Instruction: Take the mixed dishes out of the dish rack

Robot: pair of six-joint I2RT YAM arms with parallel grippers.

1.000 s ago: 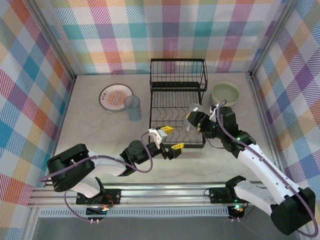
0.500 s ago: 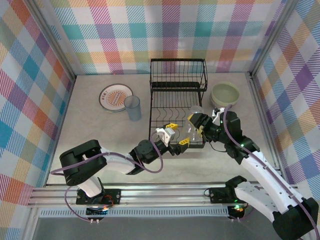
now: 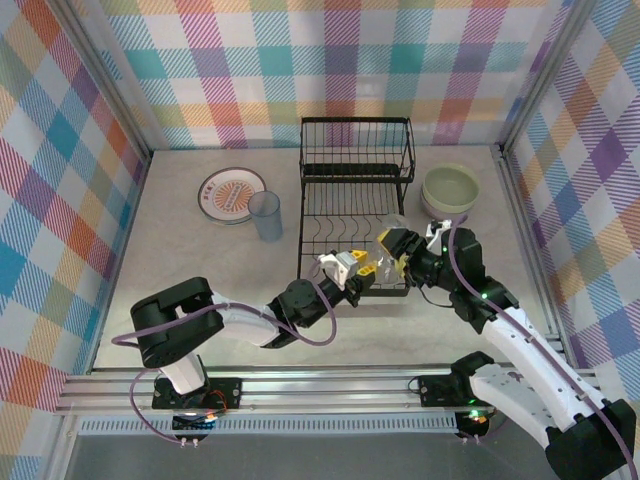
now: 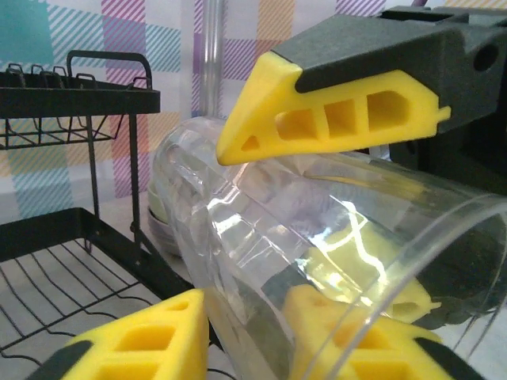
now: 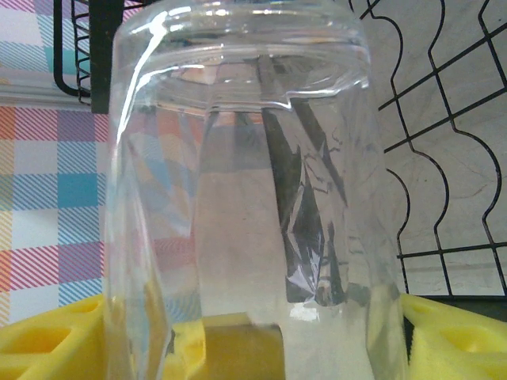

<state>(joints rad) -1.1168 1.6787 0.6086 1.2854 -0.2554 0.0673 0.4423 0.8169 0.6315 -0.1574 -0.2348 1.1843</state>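
Over the near right part of the dish rack (image 3: 355, 172) the clear tumbler (image 5: 238, 182) hangs tipped on its side, off the wires and between both of my grippers. My right gripper (image 3: 393, 250) has it by the body, fingers spread wide across the glass's full width, and that hold has not altered in the last second. What has changed is my left gripper (image 3: 362, 266). A second ago it stood wide open short of the rack's near edge; now it has come in to the glass and drawn its fingers down narrow around the wall near the rim, one finger outside and the other, as far as I can judge through the glass, inside the mouth. They are at that wall, though I cannot tell how firm the pinch is. I read this as a handover in mid-air: the glass is out of the rack, and my left arm is about to take it toward its own side of the table (image 3: 200, 280), where the orange-patterned plate (image 3: 232, 194) and a bluish tumbler (image 3: 266, 215) already stand. The stacked bowls (image 3: 450, 187) sit right of the rack. My right fingers should not let go until the left pinch is sure, since a thin rim grip could slip.
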